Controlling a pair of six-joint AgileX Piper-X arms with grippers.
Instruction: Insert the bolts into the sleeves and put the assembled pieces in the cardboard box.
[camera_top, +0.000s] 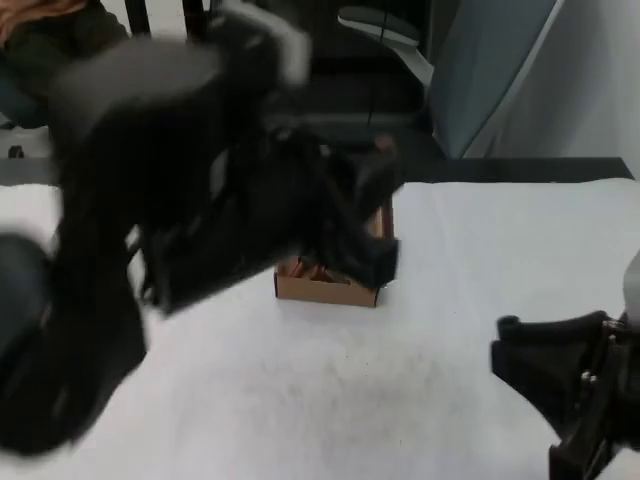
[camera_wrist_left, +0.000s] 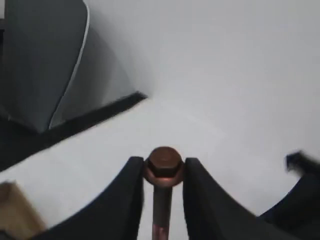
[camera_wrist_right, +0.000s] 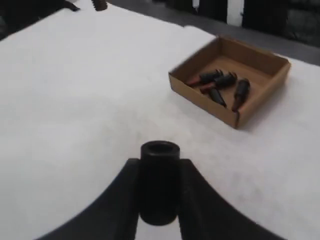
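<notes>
- Left pincer (camera_wrist_left: 163, 174) clenches a copper bolt (camera_wrist_left: 163, 164) above the white bench (camera_wrist_left: 235, 125).
- Right pincer (camera_wrist_right: 159, 167) grasps a black sleeve (camera_wrist_right: 159, 187).
- The cardboard box (camera_wrist_right: 200, 93) sits on the bench, holding four assembled pieces (camera_wrist_right: 221, 81).

The bolt (camera_wrist_left: 163, 167) is coppery metal with a dull sheen, the sleeve (camera_wrist_right: 160, 182) matt black, the cardboard box (camera_wrist_right: 202, 101) plain matt brown board, and the bench cover (camera_wrist_right: 75, 110) white, soft-looking, faintly fuzzy cloth.

Legible markings: none. Cardboard box (camera_wrist_right: 202, 101) walls plain. No stamp discernible on bolt (camera_wrist_left: 163, 167) head or sleeve (camera_wrist_right: 159, 185). Bench cover (camera_wrist_right: 75, 100) blank.
</notes>
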